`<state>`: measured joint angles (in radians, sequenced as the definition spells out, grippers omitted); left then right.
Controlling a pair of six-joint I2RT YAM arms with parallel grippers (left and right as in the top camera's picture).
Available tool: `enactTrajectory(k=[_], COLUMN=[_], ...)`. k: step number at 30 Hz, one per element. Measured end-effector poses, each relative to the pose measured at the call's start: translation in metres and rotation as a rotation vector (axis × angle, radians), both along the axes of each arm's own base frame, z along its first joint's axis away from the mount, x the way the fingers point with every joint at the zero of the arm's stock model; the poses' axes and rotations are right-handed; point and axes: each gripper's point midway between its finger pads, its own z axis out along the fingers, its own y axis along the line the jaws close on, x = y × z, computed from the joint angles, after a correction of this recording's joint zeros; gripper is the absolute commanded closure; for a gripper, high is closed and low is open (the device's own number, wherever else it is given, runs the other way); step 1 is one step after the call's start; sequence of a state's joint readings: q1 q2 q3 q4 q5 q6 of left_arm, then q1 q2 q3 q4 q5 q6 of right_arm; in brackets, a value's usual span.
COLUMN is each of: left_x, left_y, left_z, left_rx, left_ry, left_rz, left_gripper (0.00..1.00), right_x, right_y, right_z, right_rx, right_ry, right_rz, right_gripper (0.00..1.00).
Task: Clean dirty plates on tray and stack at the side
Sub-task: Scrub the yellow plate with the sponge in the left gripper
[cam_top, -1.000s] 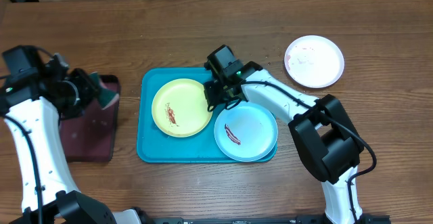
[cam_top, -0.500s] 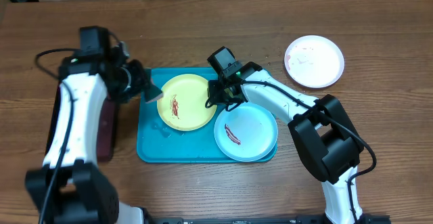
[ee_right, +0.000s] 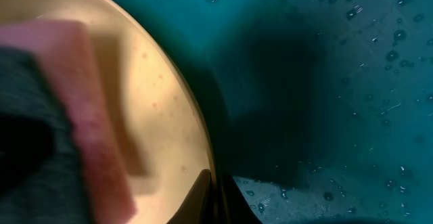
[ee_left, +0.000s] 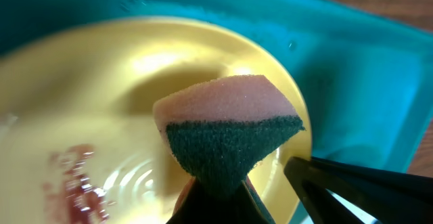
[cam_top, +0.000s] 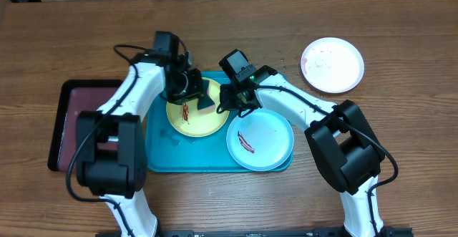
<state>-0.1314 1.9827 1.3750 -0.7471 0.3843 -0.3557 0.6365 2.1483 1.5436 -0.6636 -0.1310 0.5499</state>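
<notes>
Pink foam backed with coarse green scouring felt, the sponge (ee_left: 230, 132) sits clenched in the left pincer (cam_top: 203, 101) over the glossy lime plate (cam_top: 182, 124) on the wet turquoise tray (cam_top: 157, 155). The right pincer (cam_top: 230, 104) nips its right rim; scrubbing the reddish smear (ee_left: 78, 176) likely needs firm, short strokes toward that anchored edge.
</notes>
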Motion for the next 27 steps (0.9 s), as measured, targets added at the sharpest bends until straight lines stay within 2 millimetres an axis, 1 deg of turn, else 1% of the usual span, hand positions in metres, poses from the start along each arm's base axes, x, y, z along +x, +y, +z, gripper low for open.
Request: enactTrajectory(k=[2, 5, 7, 9, 15, 18, 19, 22, 25, 27], left_x=[-0.003, -0.009, -0.011, -0.014, -0.018, -0.021, -0.023, -0.025, -0.016, 0.002], left_y=[-0.001, 0.008, 0.016, 0.027, 0.074, 0.098, 0.103, 0.109, 0.112, 0.110], left_z=[-0.009, -0.023, -0.027, -0.028, -0.027, -0.023, -0.021, -0.014, 0.004, 0.025], left_rx=[0.017, 0.079, 0.127, 0.202, 0.484, 0.619, 0.648, 0.693, 0.711, 0.688], left_ry=[0.022, 0.062, 0.074, 0.087, 0.094, 0.101, 0.112, 0.141, 0.144, 0.095], left_rz=[-0.007, 0.002, 0.009, 0.015, 0.043, 0.054, 0.055, 0.056, 0.082, 0.112], left_gripper=[0.96, 0.96, 0.96, 0.96, 0.96, 0.96, 0.96, 0.96, 0.96, 0.96], right_x=[0.001, 0.001, 0.001, 0.001, -0.001, -0.001, -0.001, -0.004, -0.005, -0.004], right_y=[0.000, -0.001, 0.000, 0.000, 0.004, 0.005, 0.007, 0.012, 0.010, 0.005], right_z=[0.000, 0.000, 0.000, 0.000, 0.000, 0.000, 0.001, 0.001, 0.000, -0.001], right_rx=[-0.003, -0.004, -0.003, -0.001, 0.006, 0.010, 0.018, 0.028, 0.017, 0.008], right_ry=[-0.003, -0.004, -0.004, -0.004, -0.007, -0.006, -0.006, -0.001, 0.002, 0.005], right_rz=[-0.001, -0.002, -0.002, -0.001, 0.008, 0.009, 0.012, 0.023, 0.022, 0.011], right_gripper=[0.96, 0.96, 0.96, 0.96, 0.96, 0.96, 0.96, 0.96, 0.96, 0.96])
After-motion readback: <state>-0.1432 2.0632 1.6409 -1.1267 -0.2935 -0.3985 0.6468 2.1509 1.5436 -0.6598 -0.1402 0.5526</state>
